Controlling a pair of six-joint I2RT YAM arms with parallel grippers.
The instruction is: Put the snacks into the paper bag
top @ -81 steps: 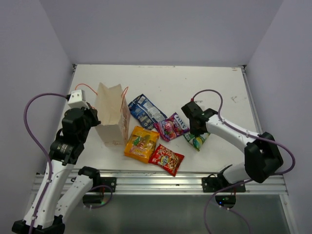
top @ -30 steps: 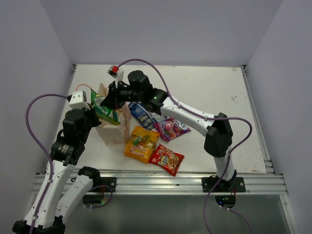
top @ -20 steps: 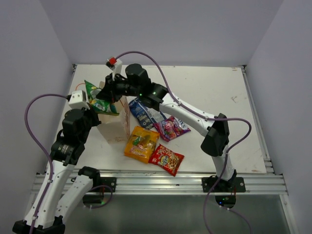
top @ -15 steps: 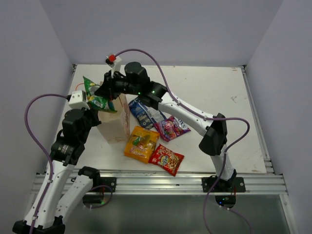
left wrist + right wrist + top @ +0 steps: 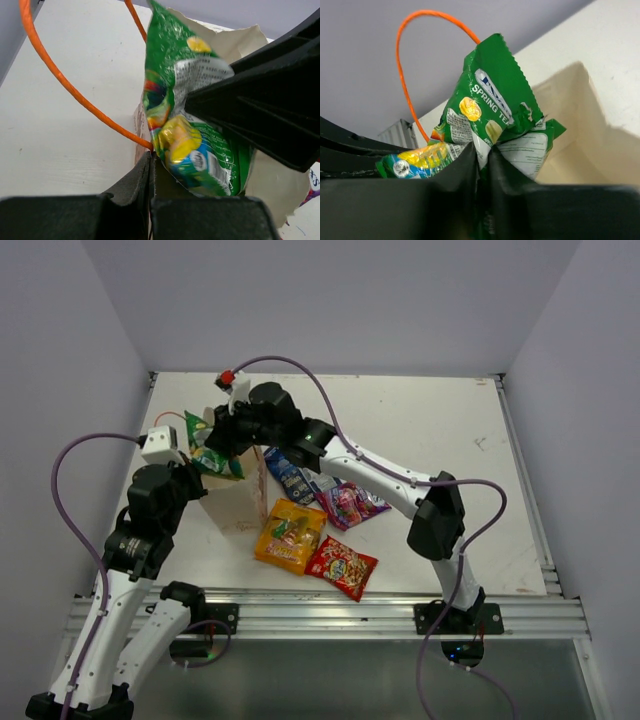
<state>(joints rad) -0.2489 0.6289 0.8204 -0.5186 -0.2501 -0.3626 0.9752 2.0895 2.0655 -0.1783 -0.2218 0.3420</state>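
Top external view: a scuffed white table (image 5: pixel 430 420) sits between pale lilac walls (image 5: pixel 330 300), with a metal rail (image 5: pixel 330 605) along its near edge. The right gripper (image 5: pixel 482 155) pinches the green-white packet (image 5: pixel 212 455) at the mouth of the paper bag (image 5: pixel 235 502). The left gripper (image 5: pixel 150 170), fingers pressed together, clamps the bag's rim. The blue packet (image 5: pixel 290 475), purple-pink packet (image 5: pixel 348 502), orange-yellow packet (image 5: pixel 290 535) and red packet (image 5: pixel 341 567) lie on the table beside the bag.

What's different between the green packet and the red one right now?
The green packet hangs pinched in the right gripper at the mouth of the paper bag; the red packet lies loose on the table. The green packet is upright and creased; the red packet is flat. Both are glossy snack packets of similar size.
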